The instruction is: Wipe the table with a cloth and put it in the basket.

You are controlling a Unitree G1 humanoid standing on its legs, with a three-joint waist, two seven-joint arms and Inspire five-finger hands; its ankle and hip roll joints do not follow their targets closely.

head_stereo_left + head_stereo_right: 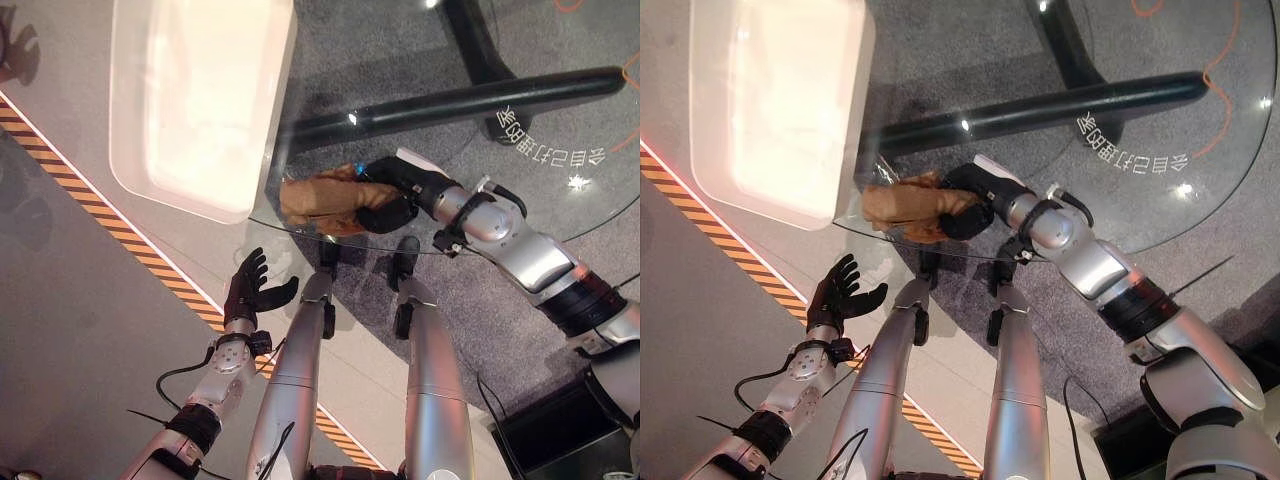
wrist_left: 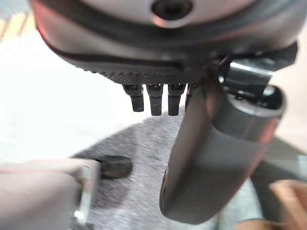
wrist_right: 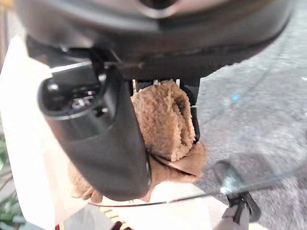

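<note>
So the right hand (image 1: pixel 392 192) has the cloth (image 1: pixel 318 200) bunched up in it, fingers and thumb curled right around the tan, fluffy fabric. You can see it well in the right wrist view, where the cloth (image 3: pixel 165 127) is a rolled wad tucked between the thumb and the fingers, with a loose flap hanging out below. The cloth is held up over the round glass table (image 1: pixel 600 215), right near the table's edge closest to the robot, and part of it seems to reach that rim.

Just beside the cloth, on the robot's left, is the white basket (image 1: pixel 200 100), a big rounded-corner tub standing on the glass table, partly over its edge. The cloth is close to it but not inside it.

The left hand (image 1: pixel 250 290) is off the table, held up over the pale floor next to the orange-and-black striped tape (image 1: pixel 140 255). Its fingers are spread and relaxed, holding nothing.

Through the glass you can see the dark table leg (image 1: pixel 460 100) running across grey carpet. There's white writing on the glass (image 1: pixel 550 145) plus a little star-like mark, but I'm not going to read it off
</note>
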